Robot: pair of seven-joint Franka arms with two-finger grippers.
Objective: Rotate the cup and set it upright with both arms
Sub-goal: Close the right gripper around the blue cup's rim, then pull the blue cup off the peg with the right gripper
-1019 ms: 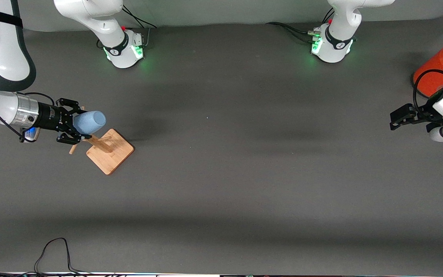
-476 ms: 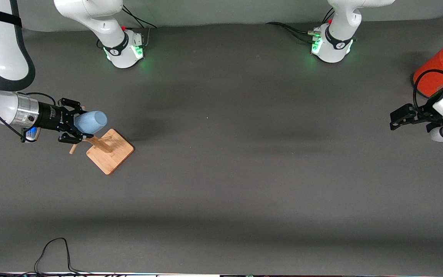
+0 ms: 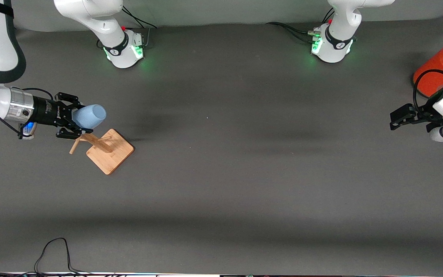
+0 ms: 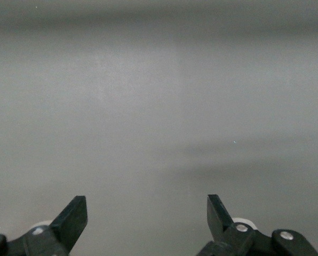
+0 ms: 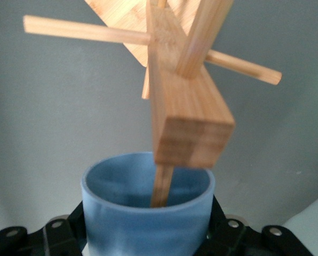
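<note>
The pale-blue cup (image 3: 89, 116) is held on its side over the wooden peg stand (image 3: 112, 154) at the right arm's end of the table. My right gripper (image 3: 80, 118) is shut on the cup. In the right wrist view the cup (image 5: 148, 213) sits between the fingers of the right gripper (image 5: 148, 237), its mouth open toward the stand (image 5: 185, 117), and a thin peg reaches into it. My left gripper (image 3: 395, 119) is open and empty and waits at the left arm's end of the table. In its wrist view the left gripper (image 4: 147, 210) shows only bare table.
A large orange-red can (image 3: 435, 73) with a grey lid stands at the left arm's end, close to the left arm. A black cable (image 3: 52, 250) loops at the table edge nearest the front camera.
My right gripper has drawn the cup a little away from the stand's base, toward the robots' side. The left arm has not moved.
</note>
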